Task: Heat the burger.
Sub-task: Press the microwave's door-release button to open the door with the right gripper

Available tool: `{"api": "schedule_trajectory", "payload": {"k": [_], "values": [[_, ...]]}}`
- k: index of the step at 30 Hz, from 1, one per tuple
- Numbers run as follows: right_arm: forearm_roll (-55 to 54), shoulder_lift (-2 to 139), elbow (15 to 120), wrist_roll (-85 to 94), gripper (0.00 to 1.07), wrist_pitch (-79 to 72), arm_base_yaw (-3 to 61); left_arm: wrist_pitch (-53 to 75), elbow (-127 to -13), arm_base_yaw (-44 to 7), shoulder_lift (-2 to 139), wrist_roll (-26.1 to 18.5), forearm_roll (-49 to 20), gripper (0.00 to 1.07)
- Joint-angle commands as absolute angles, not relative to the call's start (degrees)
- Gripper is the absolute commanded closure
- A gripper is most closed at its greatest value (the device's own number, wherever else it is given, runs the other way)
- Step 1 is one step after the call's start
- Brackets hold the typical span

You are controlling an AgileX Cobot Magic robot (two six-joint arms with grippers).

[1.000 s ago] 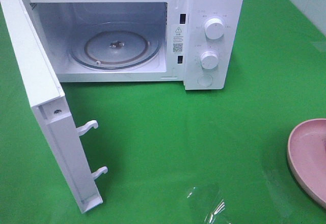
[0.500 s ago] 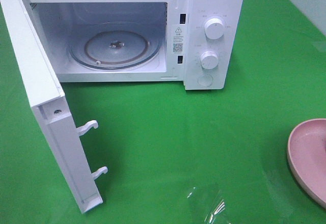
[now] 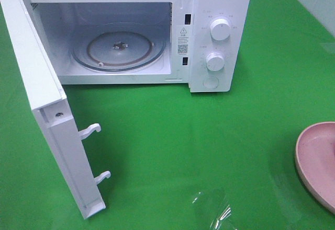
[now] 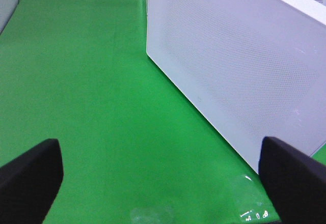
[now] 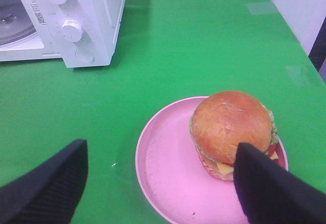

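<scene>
The burger (image 5: 232,126), with a golden-brown bun and green lettuce, sits on the pink plate (image 5: 168,168) in the right wrist view. My right gripper (image 5: 160,183) is open above the plate, and one finger (image 5: 275,188) shows just in front of the burger. In the high view only the plate's edge (image 3: 314,159) shows at the far right; the burger and both grippers are out of frame there. The white microwave (image 3: 220,31) stands open with its glass turntable (image 3: 119,48) bare. My left gripper (image 4: 162,175) is open and empty over the green cloth beside the microwave door's outer face (image 4: 239,66).
The microwave door (image 3: 47,115) swings out to the front left, with two latch hooks (image 3: 90,130) sticking out. Two knobs (image 3: 219,30) are on the control panel. A clear tape patch (image 3: 212,209) lies on the green cloth near the front edge.
</scene>
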State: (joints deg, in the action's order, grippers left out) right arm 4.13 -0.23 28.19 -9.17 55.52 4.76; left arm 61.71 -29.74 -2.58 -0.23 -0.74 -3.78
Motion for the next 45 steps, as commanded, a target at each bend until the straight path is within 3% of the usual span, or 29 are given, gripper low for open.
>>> {"api": "schedule_trajectory", "payload": {"k": [1, 45], "values": [[3.9, -1.72, 28.13, -8.59, 0.31, 55.12, 4.35, 61.25, -29.56, -2.29, -1.09, -0.86, -4.24, 0.1], [3.9, -1.72, 28.13, -8.59, 0.31, 55.12, 4.35, 61.02, -29.68, -2.29, -1.09, -0.46, -4.47, 0.1]]}}
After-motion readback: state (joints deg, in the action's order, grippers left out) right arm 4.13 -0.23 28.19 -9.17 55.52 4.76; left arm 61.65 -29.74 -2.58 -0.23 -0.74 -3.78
